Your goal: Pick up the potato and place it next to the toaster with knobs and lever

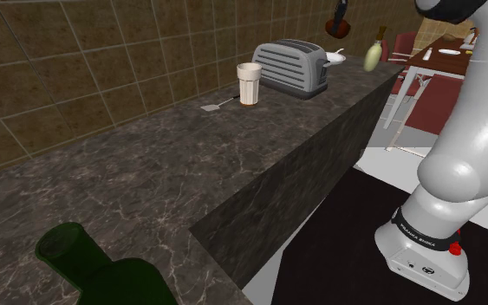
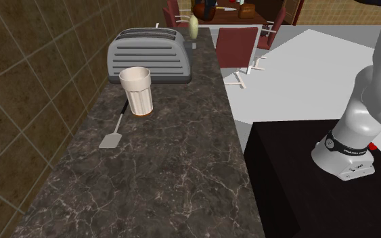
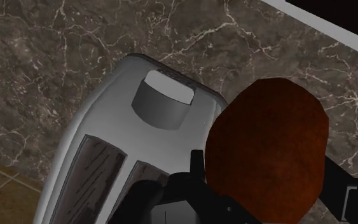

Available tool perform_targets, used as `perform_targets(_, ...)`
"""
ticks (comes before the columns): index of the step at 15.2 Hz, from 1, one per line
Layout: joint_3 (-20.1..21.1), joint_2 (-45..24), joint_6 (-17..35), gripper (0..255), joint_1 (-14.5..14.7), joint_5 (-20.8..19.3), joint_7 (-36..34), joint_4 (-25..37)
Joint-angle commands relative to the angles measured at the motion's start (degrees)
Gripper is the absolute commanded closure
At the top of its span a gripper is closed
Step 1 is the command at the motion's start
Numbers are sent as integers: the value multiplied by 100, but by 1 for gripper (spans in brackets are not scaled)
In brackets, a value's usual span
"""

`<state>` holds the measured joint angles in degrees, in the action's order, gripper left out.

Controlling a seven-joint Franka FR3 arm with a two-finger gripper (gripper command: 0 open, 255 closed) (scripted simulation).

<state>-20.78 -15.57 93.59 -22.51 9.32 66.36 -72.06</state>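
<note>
A reddish-brown potato (image 3: 266,146) is clasped between my gripper's (image 3: 269,188) black fingers. It hangs in the air over the countertop, just beside the end of the grey two-slot toaster (image 3: 101,165) that has a rounded knob. In the shoulder view the potato (image 1: 338,28) and the gripper (image 1: 340,16) float above and behind the toaster (image 1: 292,68), at the far end of the dark marble counter (image 1: 146,173). In the second exterior view the potato (image 2: 204,9) is at the top edge, beyond the toaster (image 2: 148,57).
A ribbed cream cup (image 1: 249,83) (image 2: 137,91) stands in front of the toaster, with a small spatula (image 2: 113,135) beside it. A dark green bottle (image 1: 103,269) stands near the camera. A pale bottle (image 1: 372,54) and a white dish (image 1: 335,56) sit past the toaster. Red chairs (image 2: 239,44) stand beyond the counter.
</note>
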Motion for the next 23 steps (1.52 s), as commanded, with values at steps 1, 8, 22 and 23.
perform_targets(1,-68,-339,-174,255,-251,168,254,474)
perform_targets(8,-64,-2168,-1358,255,-1629,907,904,3397)
perform_targets(22,-176,-1220,392,255,-1016,609,1132,653)
perform_targets(23,-177,-1196,483,255,-996,603,1142,538)
